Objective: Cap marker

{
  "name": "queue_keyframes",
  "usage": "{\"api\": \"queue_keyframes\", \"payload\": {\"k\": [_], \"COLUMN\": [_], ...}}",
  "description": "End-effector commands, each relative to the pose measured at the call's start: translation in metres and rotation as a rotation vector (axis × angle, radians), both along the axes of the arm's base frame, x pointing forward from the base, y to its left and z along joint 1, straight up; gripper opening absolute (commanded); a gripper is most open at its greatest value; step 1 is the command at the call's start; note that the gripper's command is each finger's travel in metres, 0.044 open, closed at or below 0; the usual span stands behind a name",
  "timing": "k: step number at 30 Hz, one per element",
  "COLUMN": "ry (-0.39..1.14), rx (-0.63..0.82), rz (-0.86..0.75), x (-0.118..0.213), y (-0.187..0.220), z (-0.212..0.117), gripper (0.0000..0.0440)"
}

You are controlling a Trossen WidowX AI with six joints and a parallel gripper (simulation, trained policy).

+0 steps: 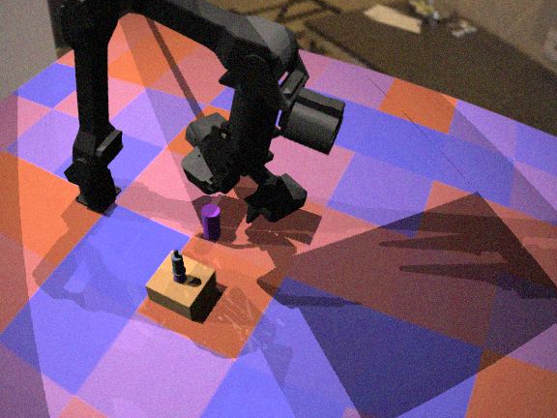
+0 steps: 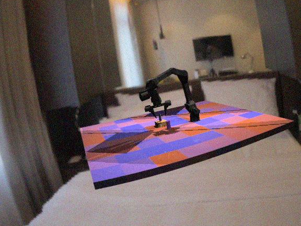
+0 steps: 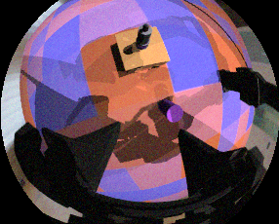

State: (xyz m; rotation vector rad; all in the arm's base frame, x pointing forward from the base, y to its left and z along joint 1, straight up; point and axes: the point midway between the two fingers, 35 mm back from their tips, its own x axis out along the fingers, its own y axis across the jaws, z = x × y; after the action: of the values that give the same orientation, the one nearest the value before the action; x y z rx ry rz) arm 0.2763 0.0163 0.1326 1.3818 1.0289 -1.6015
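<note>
The tan holder block point(image 1: 166, 296) point(image 2: 160, 125) point(image 3: 153, 57) sits on the table. The dark marker point(image 1: 178, 265) point(image 2: 160, 116) point(image 3: 144, 36) stands upright in it, its tip bare. The purple cap point(image 1: 211, 223) point(image 2: 168, 124) point(image 3: 175, 113) stands upright and loose on the table beside the block. My gripper point(image 1: 232, 207) point(image 2: 160, 116) point(image 3: 150, 128) is open and empty, above the table near the cap. In the wrist view the cap shows just beyond the fingertips, closer to the right finger. The fingertip nearer the cap is partly hidden in the top view.
The table point(image 1: 121, 358) point(image 2: 167, 146) has a checkered orange, blue, pink and purple top with dark shadows over it. The arm's base point(image 1: 97, 191) point(image 2: 194, 115) stands on the table, on the far side of the block in the top view.
</note>
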Motion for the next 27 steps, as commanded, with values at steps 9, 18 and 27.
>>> {"api": "queue_keyframes", "payload": {"k": [9,18,27], "ry": [0.077,0.114,0.139], "rx": [0.045,0.060,0.069], "rz": [-0.005,0.008,0.026], "x": [-0.021,-0.032,-0.040], "y": [0.007,0.009,0.010], "z": [-0.014,-0.026,-0.043], "gripper": [0.0318,0.0306,0.0291]}}
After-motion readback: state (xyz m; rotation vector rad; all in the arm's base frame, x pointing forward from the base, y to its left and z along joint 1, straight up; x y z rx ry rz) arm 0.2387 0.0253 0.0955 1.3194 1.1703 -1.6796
